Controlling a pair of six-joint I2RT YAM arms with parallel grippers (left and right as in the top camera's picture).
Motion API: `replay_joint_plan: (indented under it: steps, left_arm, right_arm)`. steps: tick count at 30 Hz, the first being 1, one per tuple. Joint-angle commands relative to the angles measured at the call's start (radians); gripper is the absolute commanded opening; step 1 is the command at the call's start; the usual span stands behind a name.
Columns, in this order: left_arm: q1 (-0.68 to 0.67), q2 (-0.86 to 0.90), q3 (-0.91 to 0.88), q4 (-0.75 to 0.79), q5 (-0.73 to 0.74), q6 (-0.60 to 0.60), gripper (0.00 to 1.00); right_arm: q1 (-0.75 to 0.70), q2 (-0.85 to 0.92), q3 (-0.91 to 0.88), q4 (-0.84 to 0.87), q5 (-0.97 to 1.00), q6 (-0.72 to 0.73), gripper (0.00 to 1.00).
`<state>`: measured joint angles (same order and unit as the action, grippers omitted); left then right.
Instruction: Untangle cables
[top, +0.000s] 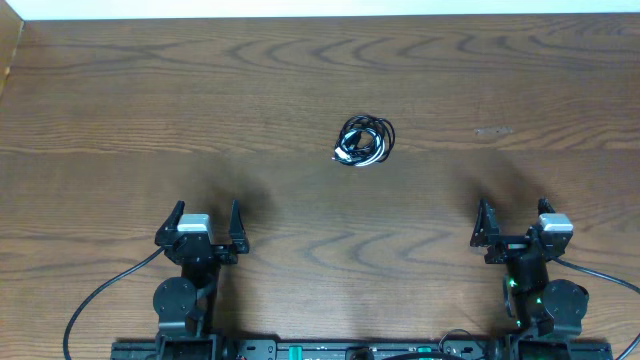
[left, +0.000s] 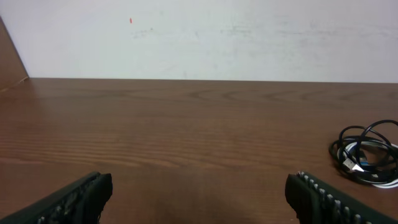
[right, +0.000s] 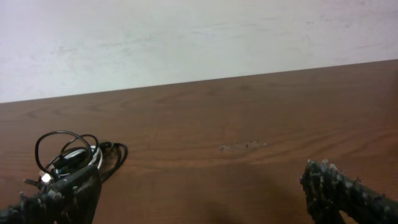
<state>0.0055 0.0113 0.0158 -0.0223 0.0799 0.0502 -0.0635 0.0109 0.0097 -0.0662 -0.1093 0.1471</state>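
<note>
Black and white cords (top: 364, 141) lie wound into one small knot on the wooden table (top: 150, 100), a little right of centre and well ahead of both arms. Your left gripper (top: 207, 216) and right gripper (top: 514, 216) sit back by the near edge. Both have their jaws spread wide with nothing between them, and neither touches the knot.

The step in hand, as I judge it, is the first reach. Bring both arms forward to the knot, one on each side, so you can pull in opposite directions. Pick an outer loop of one colour with one gripper and pin or lift the other colour with the second. Pinch low and close fully, because these cords are thin and will slip through a loose grip. Pull slowly, and if the knot tightens, ease off and take a different loop.

Check a few things before you commit. From overhead the knot is too small to show which cord crosses over which, and the white one is mostly buried under black loops. I cannot tell where each plug end sits, beyond one bright tip near the knot's left side. The left wrist view cuts the knot off at its right edge. In the right wrist view one of that gripper's fingers (right: 74, 193) covers the knot's lower part.
</note>
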Motion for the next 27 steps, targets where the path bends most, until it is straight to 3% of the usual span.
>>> replay_joint_plan:
  steps: [1,8,14,18,20,22,25,27]
  left_arm:
    - [0.002,-0.007,-0.011,-0.041,0.013,0.009,0.94]
    - [0.002,-0.007,-0.011,-0.041,0.014,0.009,0.94]
    - [0.002,-0.007,-0.011,-0.041,0.013,0.009,0.94]
    - [0.002,-0.007,-0.011,-0.04,0.027,-0.004,0.94]
    - [0.002,-0.007,-0.011,-0.027,0.117,-0.062,0.94]
    - [0.002,-0.007,-0.011,-0.017,0.173,-0.079,0.94]
    - [0.002,-0.001,-0.01,0.003,0.23,-0.143,0.94]
    - [0.002,-0.001,0.016,0.118,0.393,-0.18,0.94]
  right_arm:
    - [-0.008,-0.002,-0.004,-0.001,-0.006,-0.014,0.99]
    - [-0.008,-0.002,-0.004,-0.001,-0.006,-0.014,0.99]
    - [-0.008,-0.002,-0.004,0.003,-0.038,0.121,0.99]
    - [-0.008,-0.002,-0.004,0.032,-0.079,0.288,0.99]
    - [-0.008,-0.002,-0.004,0.027,-0.158,0.465,0.99]
    - [-0.008,-0.002,-0.004,0.022,-0.154,0.519,0.99]
    - [-0.008,-0.002,-0.003,0.168,-0.137,0.692,0.99]
    - [-0.008,-0.002,-0.002,0.343,-0.195,0.619,0.99]
